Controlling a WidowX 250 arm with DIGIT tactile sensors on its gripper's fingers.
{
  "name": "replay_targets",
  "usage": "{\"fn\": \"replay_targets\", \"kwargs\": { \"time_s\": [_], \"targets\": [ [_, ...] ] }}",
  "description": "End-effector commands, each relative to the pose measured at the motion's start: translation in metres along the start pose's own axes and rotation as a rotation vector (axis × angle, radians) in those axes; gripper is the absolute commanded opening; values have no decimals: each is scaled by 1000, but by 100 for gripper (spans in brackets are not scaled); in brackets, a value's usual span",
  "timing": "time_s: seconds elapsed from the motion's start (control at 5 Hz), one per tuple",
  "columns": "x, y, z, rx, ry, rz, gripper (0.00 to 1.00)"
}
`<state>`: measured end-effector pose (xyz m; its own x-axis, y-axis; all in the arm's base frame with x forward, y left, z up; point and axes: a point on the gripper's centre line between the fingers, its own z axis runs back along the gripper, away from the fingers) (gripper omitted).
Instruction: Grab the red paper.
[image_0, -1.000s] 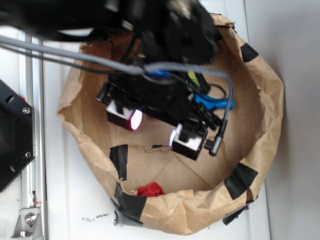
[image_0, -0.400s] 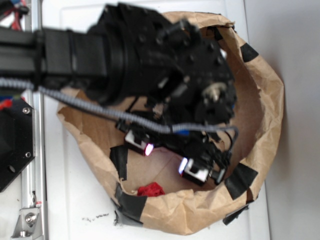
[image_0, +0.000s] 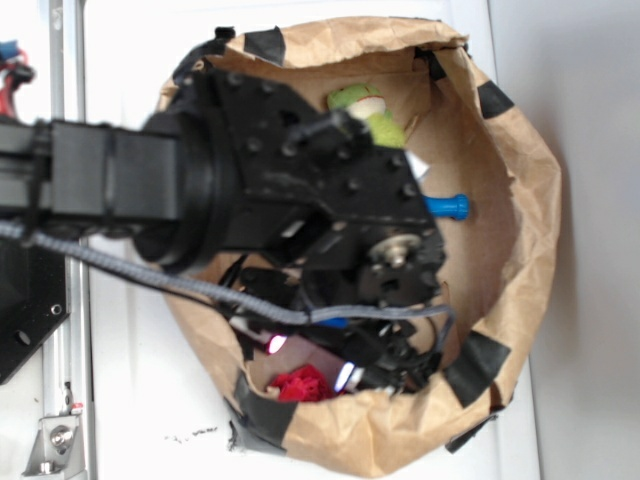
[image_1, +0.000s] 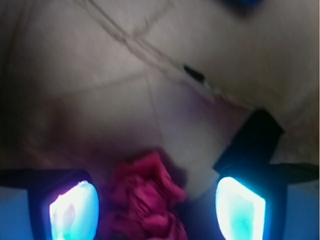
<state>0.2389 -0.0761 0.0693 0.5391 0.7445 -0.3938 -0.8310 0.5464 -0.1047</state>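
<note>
A big brown paper bag (image_0: 520, 200), crumpled and patched with black tape (image_0: 478, 365), sits open on the white bench (image_0: 150, 400). Inside at its far side lie a green-and-white object (image_0: 362, 108) and a blue bottle (image_0: 448, 207), both partly hidden by the bulky black arm (image_0: 270, 200) reaching across the opening. The red paper (image_1: 145, 202), a lumpy wrinkled wad, lies on the creased bag floor near the bag's near wall. The claw (image_1: 157, 207) is spread apart, its 2 glowing fingers (image_1: 74, 210) flanking the wad, not clamping it.
</note>
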Motion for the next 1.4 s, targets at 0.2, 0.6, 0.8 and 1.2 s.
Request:
{"fn": "replay_targets", "kwargs": {
  "time_s": [0.2,0.6,0.8,1.2],
  "targets": [
    [-13,-3,0,-62,62,-56,100],
    [-5,-11,-3,-71,46,-45,100],
    [-1,-16,-11,-100,96,-64,100],
    [-9,-22,-27,-76,279,-178,100]
  ]
}}
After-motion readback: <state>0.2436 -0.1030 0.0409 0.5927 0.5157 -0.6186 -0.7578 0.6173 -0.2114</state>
